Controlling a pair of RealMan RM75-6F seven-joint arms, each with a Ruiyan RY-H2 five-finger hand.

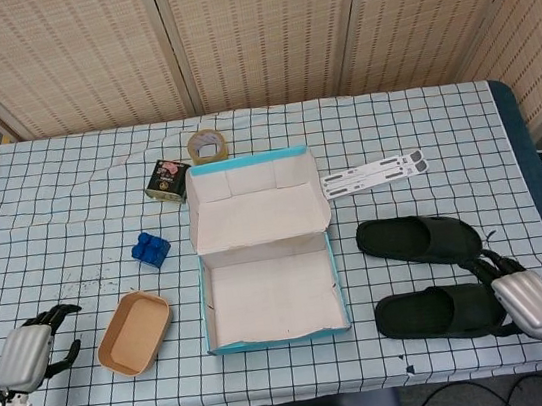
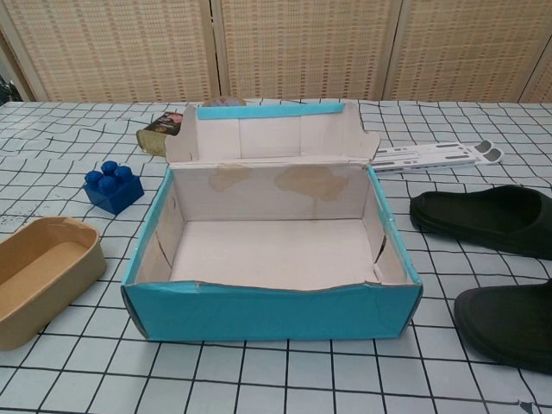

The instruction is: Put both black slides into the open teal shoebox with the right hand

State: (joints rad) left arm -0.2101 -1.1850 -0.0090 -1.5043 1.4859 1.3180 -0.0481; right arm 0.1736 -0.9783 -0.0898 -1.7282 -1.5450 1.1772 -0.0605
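Right hand [image 1: 523, 297] empty, fingers apart, at near slide [image 1: 438, 312] toe. Slide likely light, flexible foam; pinch strap. Box [image 1: 272, 296] empty.

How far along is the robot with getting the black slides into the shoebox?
Nothing is packed yet: the teal shoebox stands open and empty. Both slides lie on the table to its right, the far slide and the near slide. In hand: the right hand is at the near slide's outer end, holding nothing as far as the head view shows. The left hand rests idle. Both slides remain to be moved.
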